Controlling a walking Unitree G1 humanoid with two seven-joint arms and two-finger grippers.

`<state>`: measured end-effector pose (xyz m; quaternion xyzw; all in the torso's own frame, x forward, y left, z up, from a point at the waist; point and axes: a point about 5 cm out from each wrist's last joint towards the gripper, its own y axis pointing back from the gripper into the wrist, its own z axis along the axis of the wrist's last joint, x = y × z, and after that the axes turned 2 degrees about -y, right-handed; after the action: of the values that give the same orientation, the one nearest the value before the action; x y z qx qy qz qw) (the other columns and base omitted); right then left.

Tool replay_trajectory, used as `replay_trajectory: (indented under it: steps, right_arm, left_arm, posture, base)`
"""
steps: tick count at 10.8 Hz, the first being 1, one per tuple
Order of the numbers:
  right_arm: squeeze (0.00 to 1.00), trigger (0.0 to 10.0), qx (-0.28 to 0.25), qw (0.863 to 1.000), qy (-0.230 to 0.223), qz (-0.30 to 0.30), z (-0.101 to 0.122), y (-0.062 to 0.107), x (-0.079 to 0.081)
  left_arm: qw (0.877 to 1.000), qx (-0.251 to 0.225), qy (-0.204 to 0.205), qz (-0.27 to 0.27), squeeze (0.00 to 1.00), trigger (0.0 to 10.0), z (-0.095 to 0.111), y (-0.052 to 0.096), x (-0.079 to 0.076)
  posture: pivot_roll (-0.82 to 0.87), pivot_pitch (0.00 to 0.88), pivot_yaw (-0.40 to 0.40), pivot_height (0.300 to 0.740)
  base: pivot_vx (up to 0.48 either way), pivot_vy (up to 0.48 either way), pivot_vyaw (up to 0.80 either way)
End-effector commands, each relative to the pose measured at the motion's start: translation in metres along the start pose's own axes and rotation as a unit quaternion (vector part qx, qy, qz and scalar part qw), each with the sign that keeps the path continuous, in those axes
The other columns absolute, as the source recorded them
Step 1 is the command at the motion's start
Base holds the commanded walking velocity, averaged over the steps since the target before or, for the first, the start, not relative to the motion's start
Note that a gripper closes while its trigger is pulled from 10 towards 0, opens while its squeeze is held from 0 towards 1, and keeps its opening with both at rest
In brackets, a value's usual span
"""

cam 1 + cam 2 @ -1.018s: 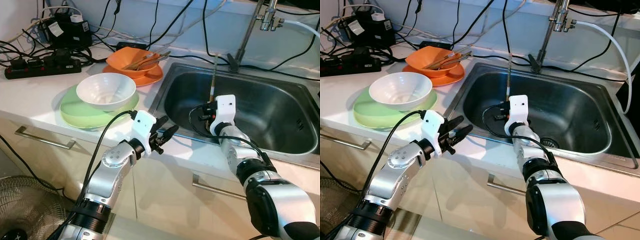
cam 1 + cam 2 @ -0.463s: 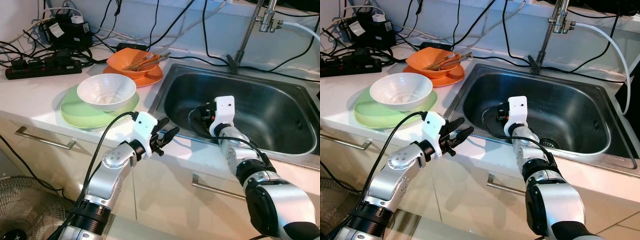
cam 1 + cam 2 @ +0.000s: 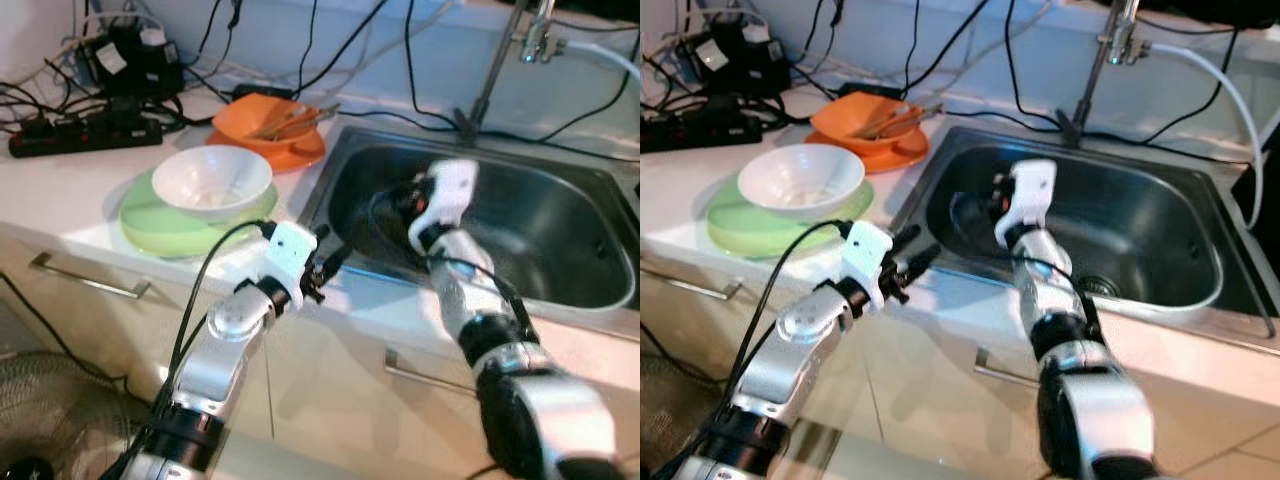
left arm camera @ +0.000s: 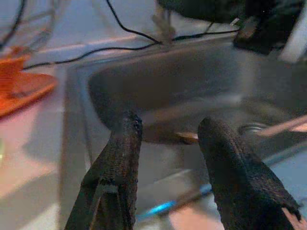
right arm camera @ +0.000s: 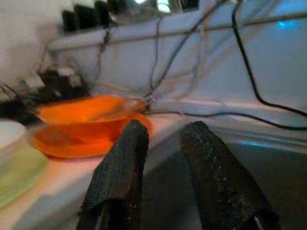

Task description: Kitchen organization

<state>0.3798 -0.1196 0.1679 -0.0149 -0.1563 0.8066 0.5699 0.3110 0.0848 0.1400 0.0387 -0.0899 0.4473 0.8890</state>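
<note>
**Grippers poised at the sink's edge with hands empty**

Head views: the left gripper (image 3: 322,272) hovers over the counter lip beside the steel sink (image 3: 560,190), its fingers apart and holding nothing. Behind it and to its left, a white bowl (image 3: 211,181) sits on a green plate (image 3: 150,228); farther back an orange bowl (image 3: 262,122) holding utensils rests on an orange plate. The right gripper (image 3: 997,192), blurred by motion, is raised over the basin.

Left wrist view: the two fingers (image 4: 118,163) stand spread, the sink basin ahead between them with a small object near its drain.

Right wrist view: the fingers (image 5: 125,165) are slightly parted and grip nothing; the orange bowl (image 5: 86,115) lies ahead beyond them.

The risk, as judged here: a fast swing toward the orange bowl could snag the cables trailing behind it, or knock its loose utensils onto the counter.
</note>
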Motion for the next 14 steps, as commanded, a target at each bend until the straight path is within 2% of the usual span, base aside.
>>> replay_trajectory:
  steps: [1,2,4,5,7,9,10,12,14]
  right_arm:
    - [0.0,10.0,-0.012,0.999,-0.027,0.014,-0.003,0.01,0.003]
    - [0.0,10.0,-0.008,0.999,-0.03,0.021,-0.007,0.015,0.006]
    - [0.0,10.0,0.017,0.998,-0.066,0.005,-0.026,0.027,0.009]
    - [0.0,10.0,0.019,0.997,-0.07,0.006,-0.027,0.028,0.011]
    - [0.0,10.0,0.018,0.997,-0.075,0.017,-0.023,0.031,0.017]
    - [0.0,10.0,0.028,0.997,-0.076,0.017,-0.026,0.033,0.02]
    - [0.0,10.0,0.033,0.996,-0.077,0.016,-0.028,0.034,0.021]
    - [0.0,10.0,0.036,0.996,-0.08,0.021,-0.027,0.032,0.024]
    - [0.0,10.0,0.037,0.996,-0.079,0.021,-0.026,0.031,0.023]
  left_arm:
    - [0.999,-0.029,-0.032,0.008,0.0,10.0,0.015,-0.004,0.001]
    - [0.998,-0.033,-0.049,0.012,0.0,10.0,0.019,-0.005,0.003]
    - [0.992,-0.057,-0.103,0.036,0.0,10.0,0.034,-0.004,0.015]
    - [0.99,-0.062,-0.118,0.05,0.0,10.0,0.042,-0.004,0.022]
    - [0.979,-0.06,-0.179,0.076,0.0,10.0,0.057,-0.004,0.037]
    - [0.957,0.005,-0.273,0.1,0.0,10.0,0.066,0.001,0.054]
    - [0.954,0.02,-0.282,0.098,0.0,10.0,0.067,0.002,0.056]
    - [0.942,0.084,-0.309,0.099,0.0,10.0,0.066,0.007,0.059]
    - [0.939,0.104,-0.31,0.109,0.0,10.0,0.062,0.009,0.063]
  posture:
    - [0.23,0.0,-0.058,0.74]
    - [0.22,0.0,-0.057,0.74]
    - [0.23,0.0,-0.052,0.74]
    - [0.23,0.0,-0.051,0.74]
    - [0.22,0.0,-0.049,0.74]
    - [0.24,0.0,-0.052,0.74]
    - [0.24,0.0,-0.053,0.74]
    - [0.24,0.0,-0.058,0.74]
    - [0.24,0.0,-0.061,0.74]
  base:
    - [0.0,0.0,0.0]
    - [0.0,0.0,0.0]
    - [0.0,0.0,0.0]
    - [0.0,0.0,0.0]
    - [0.0,0.0,0.0]
    - [0.0,0.0,0.0]
    - [0.0,0.0,0.0]
    - [0.0,0.0,0.0]
    - [0.0,0.0,0.0]
